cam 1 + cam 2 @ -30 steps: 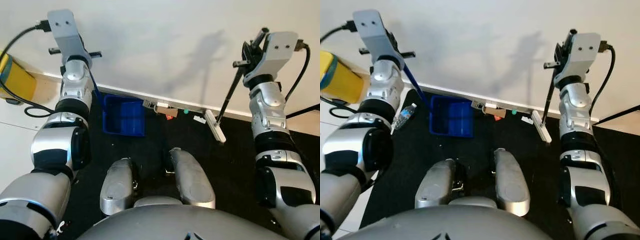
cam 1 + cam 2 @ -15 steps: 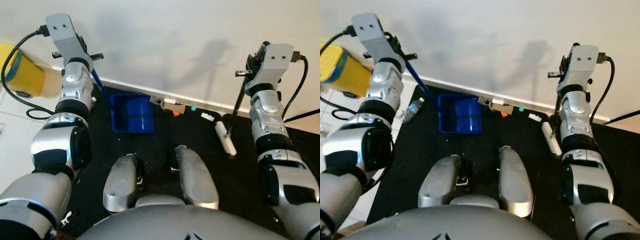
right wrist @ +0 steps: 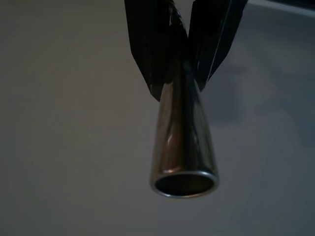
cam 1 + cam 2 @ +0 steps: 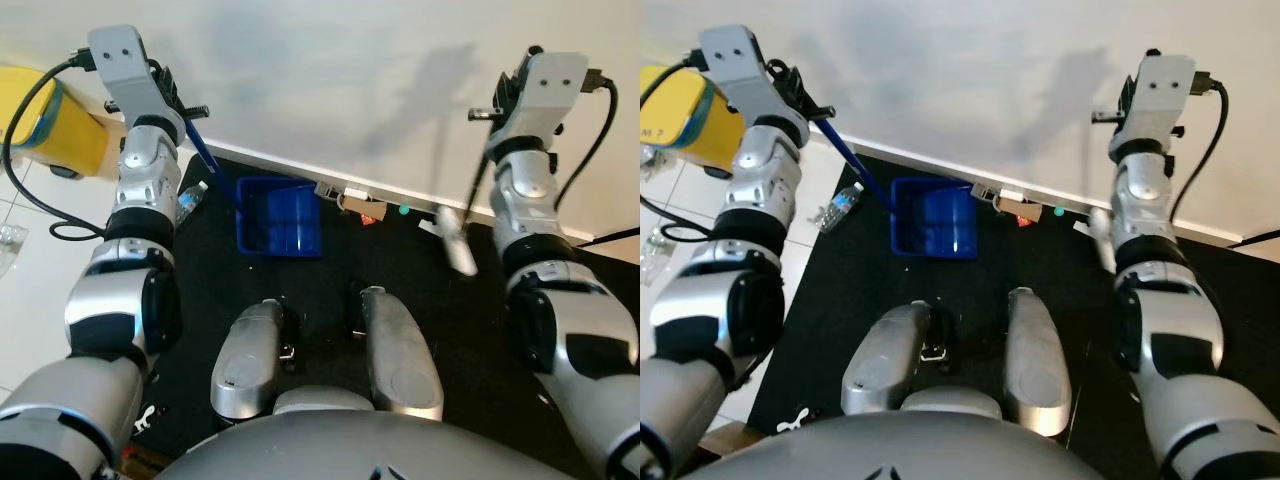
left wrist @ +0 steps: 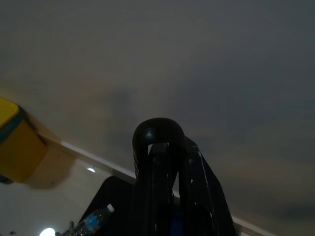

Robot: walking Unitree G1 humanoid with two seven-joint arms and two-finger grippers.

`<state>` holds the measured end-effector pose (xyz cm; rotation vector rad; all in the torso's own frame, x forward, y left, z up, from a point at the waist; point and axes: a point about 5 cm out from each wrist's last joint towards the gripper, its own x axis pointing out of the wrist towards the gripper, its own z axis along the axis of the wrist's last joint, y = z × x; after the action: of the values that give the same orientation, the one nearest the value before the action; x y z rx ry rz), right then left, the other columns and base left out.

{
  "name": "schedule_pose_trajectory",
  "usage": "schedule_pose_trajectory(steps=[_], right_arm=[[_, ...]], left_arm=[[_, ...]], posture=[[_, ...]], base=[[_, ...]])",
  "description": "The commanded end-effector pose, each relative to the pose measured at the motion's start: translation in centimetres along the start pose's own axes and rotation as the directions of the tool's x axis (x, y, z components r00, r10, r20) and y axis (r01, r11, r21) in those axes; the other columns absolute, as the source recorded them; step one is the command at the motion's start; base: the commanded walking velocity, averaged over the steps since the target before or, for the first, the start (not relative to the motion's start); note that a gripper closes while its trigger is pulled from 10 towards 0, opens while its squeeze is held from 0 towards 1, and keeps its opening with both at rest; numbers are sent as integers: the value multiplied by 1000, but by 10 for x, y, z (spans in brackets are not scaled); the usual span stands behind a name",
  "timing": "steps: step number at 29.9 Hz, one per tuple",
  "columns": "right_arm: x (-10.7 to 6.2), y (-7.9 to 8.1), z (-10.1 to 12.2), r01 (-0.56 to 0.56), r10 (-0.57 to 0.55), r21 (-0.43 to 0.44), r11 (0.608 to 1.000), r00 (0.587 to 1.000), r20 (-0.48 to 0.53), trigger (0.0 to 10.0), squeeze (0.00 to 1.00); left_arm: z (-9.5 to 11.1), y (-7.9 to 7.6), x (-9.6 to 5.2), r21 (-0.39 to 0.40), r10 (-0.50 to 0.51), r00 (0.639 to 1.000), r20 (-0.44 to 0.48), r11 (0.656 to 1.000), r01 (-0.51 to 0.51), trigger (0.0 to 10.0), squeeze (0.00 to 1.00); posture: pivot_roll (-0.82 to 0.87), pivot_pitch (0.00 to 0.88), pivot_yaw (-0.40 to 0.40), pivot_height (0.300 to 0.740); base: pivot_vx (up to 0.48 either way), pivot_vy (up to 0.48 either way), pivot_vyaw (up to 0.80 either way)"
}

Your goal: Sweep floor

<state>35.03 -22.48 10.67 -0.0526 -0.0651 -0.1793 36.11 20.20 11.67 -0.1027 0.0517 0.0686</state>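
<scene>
Black matting covers the floor in front of the robot and runs up to a white baseboard under a plain pale wall. To the robot's left the mat gives way to white floor tiles, where a clear plastic bottle lies just off the mat's edge and a yellow bin stands against the wall.

On the mat near the baseboard sits the blue dustpan, its long blue handle slanting up to the raised left tool, which is clamped on it. The right tool is also raised and grips the thin dark pole of the broom; the broom's pale head is blurred, low over the mat by the baseboard. Small scraps of litter, brown, red and green, lie along the baseboard between dustpan and broom.

From the right wrist, the broom's shiny metal tube end sticks out between the closed black fingers. The left wrist view is dark, showing the rounded handle top and the bottle.
</scene>
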Motion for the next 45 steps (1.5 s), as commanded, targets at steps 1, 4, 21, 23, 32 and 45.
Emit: schedule_pose_trajectory(steps=[1, 4, 21, 23, 32, 45], right_arm=[[-2, 3, -5, 8, -8, -8, 1000, 1000, -14, 10000, 0], [-2, 5, -7, 0, -1, -16, 1000, 1000, -23, 10000, 0], [-5, -22, -11, 104, -102, 51, 993, 994, -39, 10000, 0], [-3, -19, -10, 103, -99, 103, 989, 994, -48, 10000, 0], [16, 12, 11, -24, 29, 152, 988, 999, -30, 10000, 0], [22, 56, 24, -243, 251, 191, 951, 968, -19, 10000, 0]], left_arm=[[-8, -3, -8, -24, -30, 999, -27, 999, 29, 10000, 0], [-9, -2, -11, -24, -33, 999, -24, 999, 32, 10000, 0], [-4, -9, -25, -35, -69, 997, -39, 997, 68, 10000, 0], [-2, -10, -28, -35, -80, 996, -43, 996, 79, 10000, 0], [-10, -12, -37, -72, -78, 994, -71, 995, 73, 10000, 0], [2, -33, -16, -117, 18, 998, -61, 993, -25, 10000, 0]], posture=[[316, 211, 90, 740], [331, 212, 90, 740], [339, 230, 98, 740], [353, 232, 104, 740], [401, 233, 95, 740], [388, 229, 75, 740]], base=[[0, 0, 0], [0, 0, 0], [0, 0, 0], [0, 0, 0], [0, 0, 0], [0, 0, 0]])
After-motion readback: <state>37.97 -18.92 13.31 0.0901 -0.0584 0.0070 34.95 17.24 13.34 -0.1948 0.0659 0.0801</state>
